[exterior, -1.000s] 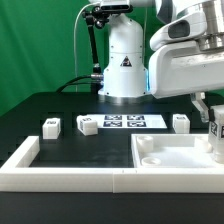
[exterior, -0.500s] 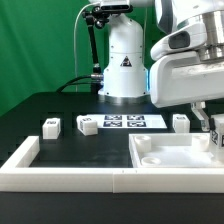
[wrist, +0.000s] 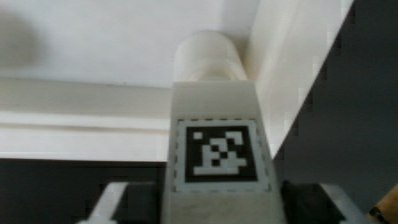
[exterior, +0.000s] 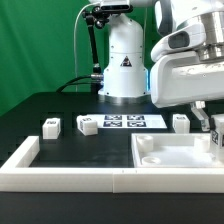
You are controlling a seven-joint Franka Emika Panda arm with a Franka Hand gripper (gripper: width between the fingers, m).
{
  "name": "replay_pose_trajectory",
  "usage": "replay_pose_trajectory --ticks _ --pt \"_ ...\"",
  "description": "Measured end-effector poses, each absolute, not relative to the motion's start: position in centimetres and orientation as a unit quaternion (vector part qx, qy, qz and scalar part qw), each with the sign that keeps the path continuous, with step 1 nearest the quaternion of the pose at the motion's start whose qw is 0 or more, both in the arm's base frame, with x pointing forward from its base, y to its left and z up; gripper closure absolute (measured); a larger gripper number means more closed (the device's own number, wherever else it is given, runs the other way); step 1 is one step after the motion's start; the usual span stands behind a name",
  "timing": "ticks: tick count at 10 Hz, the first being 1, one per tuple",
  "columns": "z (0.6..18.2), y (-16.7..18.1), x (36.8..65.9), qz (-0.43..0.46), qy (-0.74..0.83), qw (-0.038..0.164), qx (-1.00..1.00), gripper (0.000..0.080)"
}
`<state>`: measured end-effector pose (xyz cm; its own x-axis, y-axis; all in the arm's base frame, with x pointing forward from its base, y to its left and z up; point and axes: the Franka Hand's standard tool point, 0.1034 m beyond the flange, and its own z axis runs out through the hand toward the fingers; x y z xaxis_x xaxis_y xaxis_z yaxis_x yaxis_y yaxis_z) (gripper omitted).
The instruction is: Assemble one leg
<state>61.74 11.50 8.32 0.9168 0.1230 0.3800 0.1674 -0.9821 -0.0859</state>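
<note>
My gripper (exterior: 216,132) is at the exterior view's far right edge, shut on a white leg (wrist: 215,130) with a black-and-white tag. In the wrist view the leg stands between my two fingers (wrist: 121,202), with the gripper (wrist: 222,206) low in the picture. The leg hangs over the right side of the large white panel (exterior: 172,152) with corner recesses. I cannot tell whether the leg touches the panel. Three more legs lie on the black table: one at the left (exterior: 51,126), one beside it (exterior: 87,126) and one behind the panel (exterior: 181,122).
The marker board (exterior: 126,122) lies in the middle of the table in front of the robot's white base (exterior: 124,62). A raised white border (exterior: 22,160) runs along the table's front and left side. A green backdrop stands behind.
The arm came down a little with the leg between one second and half a second ago. Since then the white panel has slid slightly right.
</note>
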Motion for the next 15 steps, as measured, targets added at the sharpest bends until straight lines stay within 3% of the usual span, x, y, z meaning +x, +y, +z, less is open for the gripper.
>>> replay_pose_trajectory --ticks 2,3,4,12,15 --pt "8.32 11.50 61.74 -0.190 -0.074 0.058 -0.977 0.0221" --pt "8.31 11.50 61.74 -0.190 -0.074 0.058 -0.977 0.0221" --pt "8.31 11.50 61.74 -0.190 -0.074 0.058 -0.977 0.0164" --pt "8.36 10.87 61.94 -0.171 -0.071 0.059 -0.981 0.0150" --pt "8.68 11.29 61.96 -0.072 -0.078 0.068 -0.992 0.0150"
